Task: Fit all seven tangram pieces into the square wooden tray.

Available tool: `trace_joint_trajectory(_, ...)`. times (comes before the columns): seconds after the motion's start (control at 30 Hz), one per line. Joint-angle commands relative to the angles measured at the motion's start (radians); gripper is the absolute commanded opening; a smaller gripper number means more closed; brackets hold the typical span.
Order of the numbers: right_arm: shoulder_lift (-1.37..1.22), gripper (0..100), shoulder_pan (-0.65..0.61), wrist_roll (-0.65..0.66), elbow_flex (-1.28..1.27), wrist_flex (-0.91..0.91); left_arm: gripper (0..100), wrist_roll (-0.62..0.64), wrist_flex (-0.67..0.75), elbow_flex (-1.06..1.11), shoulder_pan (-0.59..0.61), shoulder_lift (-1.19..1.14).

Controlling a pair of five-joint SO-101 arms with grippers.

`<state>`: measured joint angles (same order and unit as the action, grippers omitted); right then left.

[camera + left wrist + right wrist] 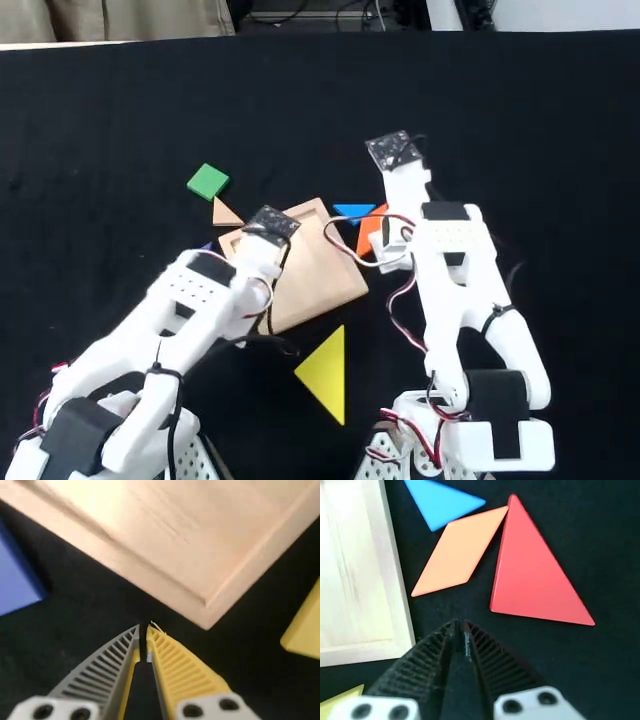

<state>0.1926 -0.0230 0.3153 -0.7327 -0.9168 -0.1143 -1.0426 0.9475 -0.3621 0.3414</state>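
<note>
The square wooden tray (320,270) lies tilted at mid-table, and its visible floor is bare wood. My left gripper (144,629) is shut on nothing, just off one tray corner (205,605), between a blue piece (15,580) and a yellow piece (305,630). My right gripper (459,625) is shut and empty beside the tray's rim (387,555). Just past its tips lie an orange parallelogram (457,550), a red triangle (530,575) and a blue triangle (442,500). The large yellow triangle (328,375) lies in front of the tray. A green square (208,181) and a tan triangle (225,212) sit at the tray's far left.
The left arm (190,310) covers the tray's left side, and the right arm (450,270) stands along its right side, over the red triangle. Black cloth covers the whole table, with open room at the back and far right.
</note>
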Motion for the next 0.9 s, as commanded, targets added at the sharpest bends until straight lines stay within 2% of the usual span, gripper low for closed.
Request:
trace_joint_trajectory(0.0, 0.008, 1.1, 0.015, -0.006, -0.002, 0.031, 3, -0.081, -0.097, -0.113, 0.03, 0.012)
trace_joint_trajectory(0.13, -0.002, 1.1, -0.008, 0.0, -0.007, 0.025, 3, -0.118, -0.114, -0.151, 0.105, 0.012)
trace_joint_trajectory(0.2, -0.021, 1.1, -0.04, 0.003, -0.008, 0.018, 3, -0.117, -0.071, -0.145, 0.176, 0.012)
trace_joint_trajectory(0.33, -0.127, 1.1, -0.094, 0.107, 0.012, 0.002, 3, -0.101, 0.028, -0.11, 0.344, 0.014)
trace_joint_trajectory(0.5, -0.262, 1.1, -0.104, 0.132, 0.113, -0.051, 3, 0.086, 0.178, -0.031, 0.504, 0.014)
trace_joint_trajectory(0.7, -0.286, 1.1, -0.135, 0.133, 0.134, -0.091, 3, 0.089, 0.279, 0.024, 0.522, 0.012)
trace_joint_trajectory(0.87, -0.248, 1.1, -0.175, 0.133, 0.097, -0.089, 3, 0.089, 0.292, 0.035, 0.527, 0.012)
